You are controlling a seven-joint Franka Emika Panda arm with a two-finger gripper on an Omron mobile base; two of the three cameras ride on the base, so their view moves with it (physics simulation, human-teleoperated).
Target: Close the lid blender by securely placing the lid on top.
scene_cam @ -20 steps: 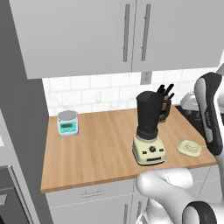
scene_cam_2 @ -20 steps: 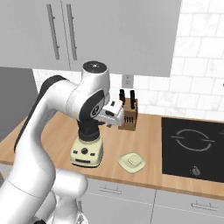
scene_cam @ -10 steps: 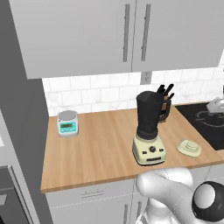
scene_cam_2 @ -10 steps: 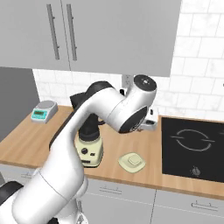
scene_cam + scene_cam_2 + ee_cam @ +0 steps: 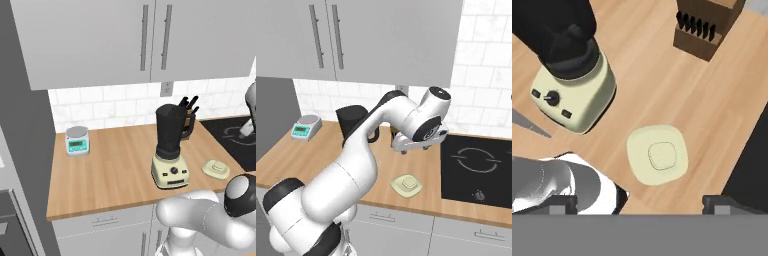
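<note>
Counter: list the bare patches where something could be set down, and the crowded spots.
Free: the wood between the scale and the blender, and the front edge left of the blender. Crowded: blender, knife block and lid, near the cooktop.

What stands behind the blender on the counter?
A wooden knife block with dark handles stands behind the blender, beside the stove. The jar covers its lower part in the left view.

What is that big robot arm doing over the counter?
It wants to put the lid on the blender. Right now the lid lies flat on the wooden counter, beside the blender, which has no lid on it. The gripper hangs above the lid with its fingers wide apart, holding nothing. A knife block stands farther back, and a little scale sits off to the side.
</note>
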